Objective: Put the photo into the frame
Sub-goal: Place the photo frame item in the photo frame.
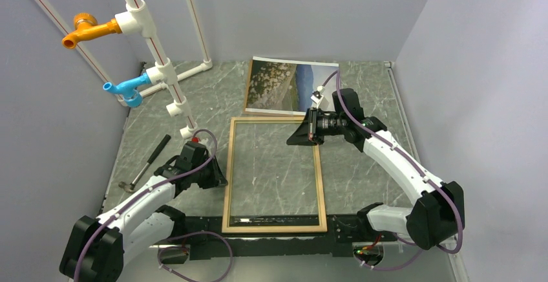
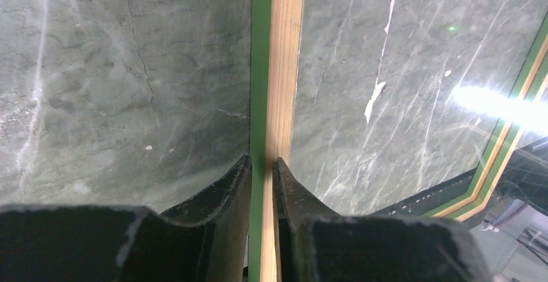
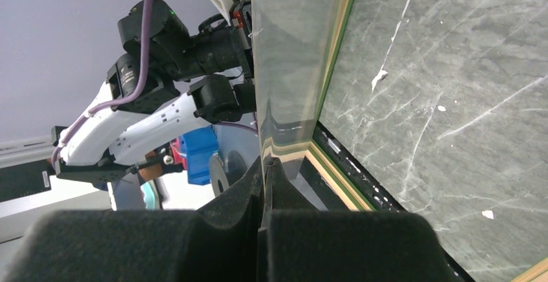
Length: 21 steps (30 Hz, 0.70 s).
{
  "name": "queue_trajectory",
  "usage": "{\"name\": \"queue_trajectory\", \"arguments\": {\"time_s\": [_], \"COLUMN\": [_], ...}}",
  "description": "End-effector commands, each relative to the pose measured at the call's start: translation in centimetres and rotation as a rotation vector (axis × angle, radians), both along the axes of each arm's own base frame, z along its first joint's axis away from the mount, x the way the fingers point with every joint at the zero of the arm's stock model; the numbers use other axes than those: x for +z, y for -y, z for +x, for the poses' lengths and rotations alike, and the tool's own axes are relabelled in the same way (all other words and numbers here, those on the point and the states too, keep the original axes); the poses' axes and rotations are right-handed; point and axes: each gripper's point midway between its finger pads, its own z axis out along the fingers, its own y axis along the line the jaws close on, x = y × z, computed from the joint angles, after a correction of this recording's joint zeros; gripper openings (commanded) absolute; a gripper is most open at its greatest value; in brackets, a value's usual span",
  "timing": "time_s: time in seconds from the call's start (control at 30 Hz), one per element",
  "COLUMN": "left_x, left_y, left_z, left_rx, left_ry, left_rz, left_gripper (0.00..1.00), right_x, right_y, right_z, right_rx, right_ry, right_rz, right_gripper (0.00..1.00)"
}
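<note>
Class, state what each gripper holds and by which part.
The left gripper clamps the frame by its left rail. The right gripper is shut near the far right corner; hold unclear.

Left arm (image 1: 139, 203) and right arm (image 1: 399, 163): white link shells, black joint housings, looped purple cables (image 1: 196, 235), black wedge-shaped fingers (image 2: 216, 199) with grainy surface.

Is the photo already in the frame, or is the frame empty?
Empty. Inside the frame only the grey marble table and its black near edge show through the glass; the photo lies face up beyond its far end.
</note>
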Motion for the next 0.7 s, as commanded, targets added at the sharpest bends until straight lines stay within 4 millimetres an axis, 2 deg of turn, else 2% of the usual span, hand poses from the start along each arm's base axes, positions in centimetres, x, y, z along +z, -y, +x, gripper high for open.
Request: {"name": "queue_trajectory", "arguments": {"time_s": [0.0,0.33,0.67], "left_x": [-1.22,-1.23,-1.25], "left_y": [-1.37,-1.36,-1.34], "left_z": [-0.15,-0.12,-0.08], "left_rx": [0.011,0.010,0.007], "left_ry": [-0.009,-0.007,-0.005], "left_rz": [0.077,0.078,0.079], "left_gripper": [0.22,0.22,0.22], "right_x": [0.32,0.88,0.31], "right_y": [-0.27,-0.18,0.15], "right_z": [0.07,-0.07,-0.56], "right_rx": [0.006,-0.019,-0.039], "right_ry": [0.021,0.023,0.009], "right_rz": [0.022,0.042,0.043], "right_gripper": [0.00,0.00,0.00]}}
